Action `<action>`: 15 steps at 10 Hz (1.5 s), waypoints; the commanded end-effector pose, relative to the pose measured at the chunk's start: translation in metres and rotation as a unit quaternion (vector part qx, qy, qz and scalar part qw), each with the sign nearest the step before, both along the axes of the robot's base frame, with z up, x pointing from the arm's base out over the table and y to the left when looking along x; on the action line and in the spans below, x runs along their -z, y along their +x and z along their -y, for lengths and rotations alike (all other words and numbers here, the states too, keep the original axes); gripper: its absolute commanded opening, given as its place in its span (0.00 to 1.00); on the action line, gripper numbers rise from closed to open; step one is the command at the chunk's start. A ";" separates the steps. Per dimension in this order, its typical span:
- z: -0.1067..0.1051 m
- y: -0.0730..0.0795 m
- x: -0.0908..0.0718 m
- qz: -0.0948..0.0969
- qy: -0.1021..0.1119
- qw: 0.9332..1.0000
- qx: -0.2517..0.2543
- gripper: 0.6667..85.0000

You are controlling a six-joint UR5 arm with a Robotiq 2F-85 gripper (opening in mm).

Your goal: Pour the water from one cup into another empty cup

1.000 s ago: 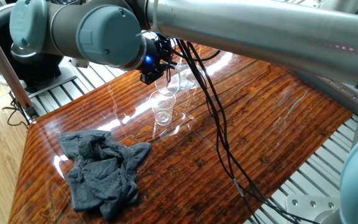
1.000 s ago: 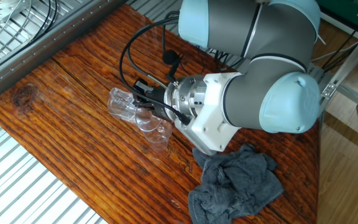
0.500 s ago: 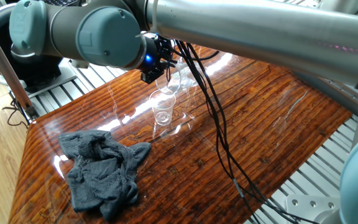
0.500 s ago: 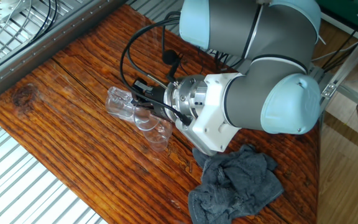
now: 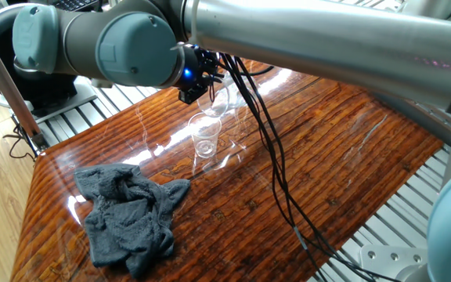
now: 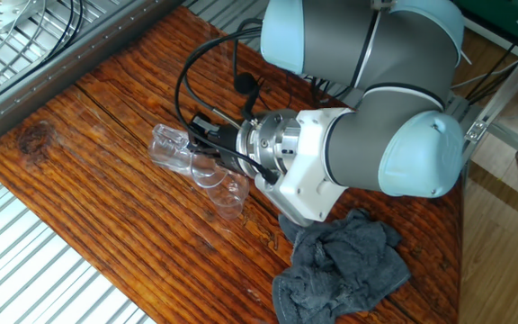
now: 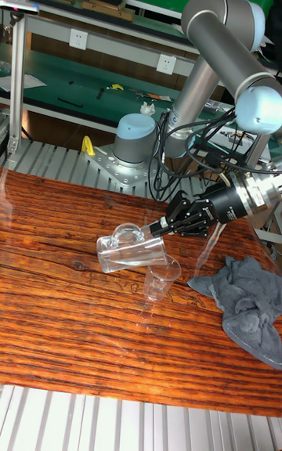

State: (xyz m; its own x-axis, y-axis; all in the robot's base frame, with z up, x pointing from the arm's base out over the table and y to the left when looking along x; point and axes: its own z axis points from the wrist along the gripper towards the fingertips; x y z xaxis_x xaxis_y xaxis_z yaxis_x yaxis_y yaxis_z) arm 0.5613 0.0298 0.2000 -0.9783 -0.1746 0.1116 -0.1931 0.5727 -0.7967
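Observation:
My gripper (image 7: 163, 230) is shut on the larger clear cup (image 7: 129, 252), holding it tipped on its side with its mouth above the smaller clear cup (image 7: 160, 279). The small cup stands upright on the wooden table (image 7: 63, 318). In the other fixed view the tipped cup (image 6: 173, 149) points its base to the left, its rim over the small cup (image 6: 227, 189), beside the gripper (image 6: 209, 144). In one fixed view the gripper (image 5: 198, 86) holds the tipped cup (image 5: 222, 99) just behind the small cup (image 5: 206, 135). The water is too clear to make out.
A crumpled grey cloth (image 5: 128, 215) lies on the table near the small cup, also seen as cloth (image 6: 340, 265) under the arm's wrist. Black cables (image 5: 276, 164) hang from the arm across the table. Metal slats (image 6: 25, 261) border the table's edges.
The tipped cup has rotated a little further, its base rising and shifting slightly away from the small cup. The small cup and cloth have not moved.

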 end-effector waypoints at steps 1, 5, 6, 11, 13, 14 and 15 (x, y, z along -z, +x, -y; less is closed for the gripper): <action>0.000 -0.001 0.003 -0.002 0.000 1.000 0.001 0.00; 0.001 -0.003 0.003 -0.003 -0.003 1.000 0.001 0.00; 0.000 -0.004 0.003 -0.003 -0.004 1.000 0.001 0.00; 0.002 -0.006 0.000 -0.005 -0.012 1.000 0.002 0.00; 0.002 -0.006 0.000 -0.005 -0.012 1.000 0.001 0.00; 0.002 -0.006 0.000 -0.005 -0.012 1.000 0.001 0.00; 0.002 -0.006 0.000 -0.005 -0.011 1.000 0.001 0.00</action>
